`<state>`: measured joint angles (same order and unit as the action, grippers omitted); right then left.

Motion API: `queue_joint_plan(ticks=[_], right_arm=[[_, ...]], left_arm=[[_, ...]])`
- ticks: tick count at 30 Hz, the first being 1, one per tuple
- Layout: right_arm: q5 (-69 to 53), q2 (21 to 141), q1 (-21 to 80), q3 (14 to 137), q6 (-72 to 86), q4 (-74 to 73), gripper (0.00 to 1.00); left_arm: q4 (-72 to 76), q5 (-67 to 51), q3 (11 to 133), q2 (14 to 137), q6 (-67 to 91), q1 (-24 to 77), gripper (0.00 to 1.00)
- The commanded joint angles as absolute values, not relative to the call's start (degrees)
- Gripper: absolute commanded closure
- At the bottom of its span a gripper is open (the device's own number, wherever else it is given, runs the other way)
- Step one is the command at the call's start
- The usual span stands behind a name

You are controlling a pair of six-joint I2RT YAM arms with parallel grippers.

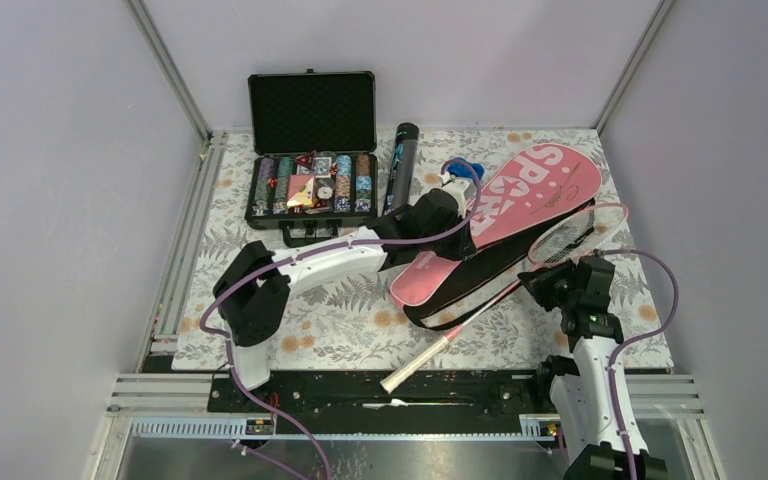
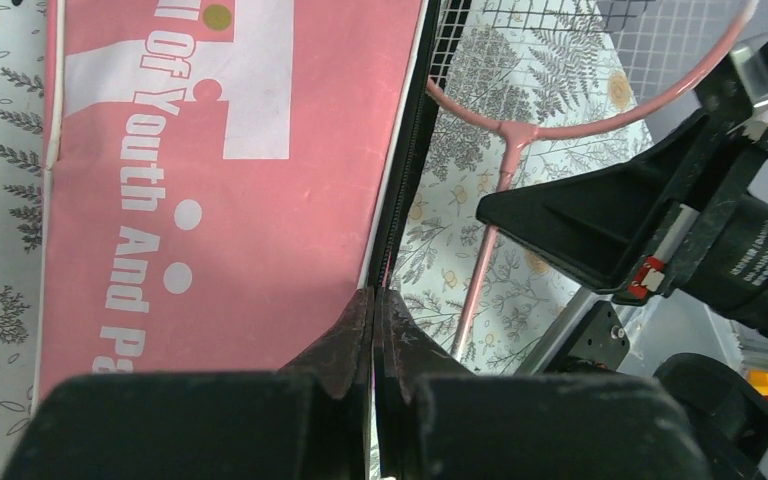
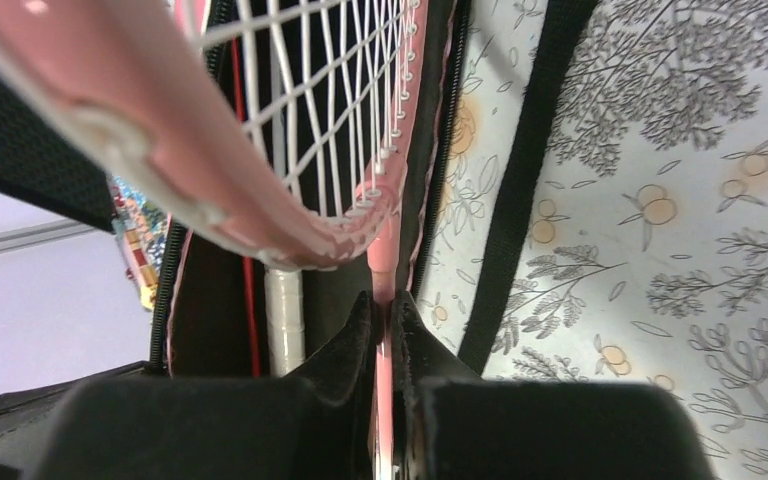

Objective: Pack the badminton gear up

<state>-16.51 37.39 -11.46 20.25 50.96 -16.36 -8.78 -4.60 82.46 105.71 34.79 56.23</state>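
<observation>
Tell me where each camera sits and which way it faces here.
Top external: fixed above and behind the bases, looking down on the table; left arm and right arm both show.
Left wrist: on the left arm, looking past the left gripper, shut on the pink cover edge, toward the right arm.
Right wrist: on the right arm, looking past the right gripper, shut on the racket shaft, toward the open pink cover.
Shared: all three see the pink cover and racket.
</observation>
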Motion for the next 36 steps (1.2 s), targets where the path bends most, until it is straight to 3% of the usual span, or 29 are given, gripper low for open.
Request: queue_joint_plan(ticks=[1,8,14,36], right_arm=[[-22.5,36.1,-11.7,19.6,56.3,-6.6,1.0],[-32.9,41.2,-12.8,17.8,57.0,-1.3,1.0],[-41.4,43.7,-13.9,9.9,64.4,20.1,1.0],[-52.9,44.1,-14.8,9.2,57.3,22.7,1.0]], left_arm=[[-3.0,-6.7,84.6,103.4,37.8,56.3,1.0],[-2.4,-7.9,82.4,102.4,38.0,55.9,1.0],[-2.6,-10.7,80.6,102.7,38.4,55.4,1.0],[-2.5,-17.6,79.7,102.8,35.4,55.2,1.0]])
